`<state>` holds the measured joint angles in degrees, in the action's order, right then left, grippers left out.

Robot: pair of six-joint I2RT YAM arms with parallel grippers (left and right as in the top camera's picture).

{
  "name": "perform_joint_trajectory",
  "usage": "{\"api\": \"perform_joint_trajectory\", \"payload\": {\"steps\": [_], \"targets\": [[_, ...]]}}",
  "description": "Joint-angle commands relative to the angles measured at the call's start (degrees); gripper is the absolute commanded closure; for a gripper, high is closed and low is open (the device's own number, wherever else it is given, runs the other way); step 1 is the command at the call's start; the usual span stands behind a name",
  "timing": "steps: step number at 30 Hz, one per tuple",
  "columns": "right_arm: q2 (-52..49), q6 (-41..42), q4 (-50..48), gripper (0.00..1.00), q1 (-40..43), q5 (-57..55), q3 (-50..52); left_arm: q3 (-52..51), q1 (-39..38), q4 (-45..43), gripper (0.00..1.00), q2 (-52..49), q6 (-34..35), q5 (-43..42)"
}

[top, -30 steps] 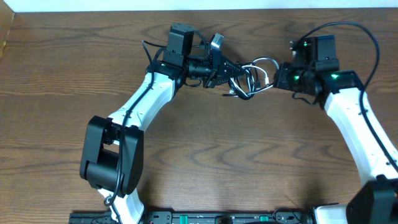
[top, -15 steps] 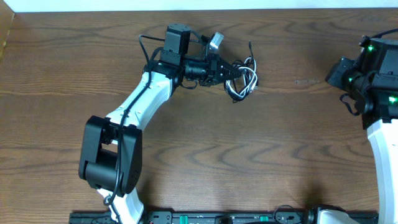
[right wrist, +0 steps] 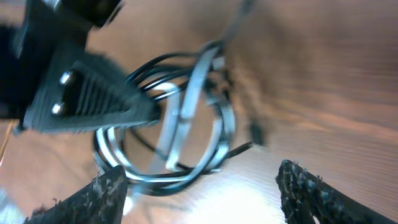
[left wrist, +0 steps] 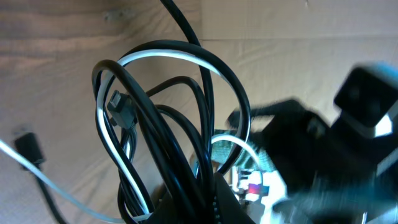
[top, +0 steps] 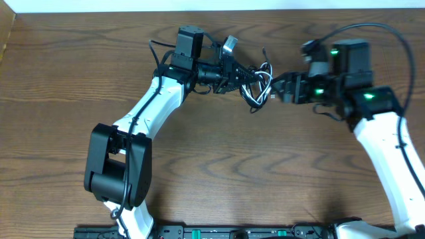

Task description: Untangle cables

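The cables [top: 260, 85], one white [left wrist: 155, 57] and one black [left wrist: 214, 87], hang as a tangle of loops at the back middle of the table. My left gripper [top: 250, 76] is shut on the bundle; its dark fingers [left wrist: 208, 202] pinch several strands low in the left wrist view. A small black plug [left wrist: 118, 106] sits inside the loops. My right gripper [top: 277, 89] stands open just right of the tangle, apart from it. In the right wrist view its fingertips [right wrist: 106, 193] frame the blurred loops [right wrist: 180, 130], with the left gripper [right wrist: 81, 87] behind them.
A loose black strand with a black plug end [left wrist: 28, 146] hangs above the wooden table [top: 219, 166]. A thicker black robot cable [top: 392, 36] arcs over the right arm. The table's far edge [top: 219, 9] runs close behind the tangle.
The right gripper let go of the loops, swung off to the right, then came back open beside the tangle. The loops, stretched rightward before, have sprung back. The left gripper held still.
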<state>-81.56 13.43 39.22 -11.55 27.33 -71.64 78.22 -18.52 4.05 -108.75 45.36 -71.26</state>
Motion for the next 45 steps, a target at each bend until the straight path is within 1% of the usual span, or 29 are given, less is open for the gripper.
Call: {"api": "perform_joint_trajectory", "payload": {"steps": [1,4,7,9,15,17,18,19,21,22,24,25,28,31,33,36,39,42,43,45], "targets": [[-1.8,1.6,-0.2,0.27,-2.9,-0.9,0.1,0.3,0.2,-0.2,0.92,1.6,8.1,1.5],[-4.0,4.4,-0.1,0.31,-4.8,-3.6,0.1,0.3,0.2,-0.3,0.93,1.6,10.7,2.8],[-6.2,5.0,-1.2,0.36,-5.8,-4.6,0.1,0.3,0.2,-0.3,0.93,1.6,12.0,3.5],[-7.7,5.3,-2.5,0.38,-6.4,-5.5,0.1,0.3,0.2,-0.3,0.92,1.6,12.0,3.6],[-12.1,7.6,-8.9,0.40,-7.8,-8.1,0.1,0.3,0.2,-0.2,0.93,1.6,12.0,3.6],[-13.6,8.7,-10.2,0.46,-8.0,-9.0,0.1,0.3,0.4,-0.2,0.93,1.6,12.4,3.5],[-14.2,9.2,-10.6,0.55,-8.0,-9.5,0.1,0.3,0.5,-0.2,0.93,1.6,12.4,3.4],[-14.5,9.6,-10.9,0.60,-7.9,-9.9,0.1,0.3,0.7,-0.2,0.92,1.6,12.4,3.4],[-14.6,9.9,-11.5,0.78,-7.5,-10.5,0.1,0.3,1.2,-0.2,0.93,1.6,11.8,3.4],[-14.3,9.9,-11.6,0.89,-7.1,-10.4,0.0,0.3,1.6,-0.2,0.93,1.6,10.2,3.5],[-13.1,9.9,-11.5,0.98,-6.2,-10.4,-0.2,0.2,2.4,0.0,0.93,1.6,5.0,4.6],[-12.0,9.9,-11.1,0.99,-5.6,-10.3,-0.3,0.2,2.8,0.8,0.93,1.6,2.9,5.8],[-7.7,9.9,-10.0,0.99,-3.1,-10.2,-0.6,-0.2,3.6,4.8,0.92,1.6,1.5,12.5],[-1.9,10.1,-8.5,0.99,0.6,-10.3,-0.6,-0.3,3.8,9.0,0.93,1.6,-5.8,18.8],[2.0,11.8,-7.4,0.99,3.7,-10.3,-0.6,-0.3,3.8,11.6,0.93,1.6,-10.3,20.9],[6.0,14.4,-7.2,0.99,7.3,-10.2,-0.6,-0.4,3.7,13.2,0.93,1.6,-16.2,21.0],[7.6,14.6,-7.0,0.99,8.7,-10.8,-0.6,-0.4,3.7,14.0,0.93,1.6,-21.4,21.0],[7.7,14.6,-5.8,0.99,9.7,-12.7,-0.6,-0.4,3.7,15.8,0.93,1.6,-28.1,21.6],[7.7,14.6,-5.5,0.99,10.0,-13.2,-0.6,-0.4,3.7,17.2,0.93,1.6,-29.8,23.7],[7.7,14.6,-5.3,0.99,10.5,-14.7,-0.6,-0.4,3.7,20.0,0.93,1.6,-29.9,30.7]]}}
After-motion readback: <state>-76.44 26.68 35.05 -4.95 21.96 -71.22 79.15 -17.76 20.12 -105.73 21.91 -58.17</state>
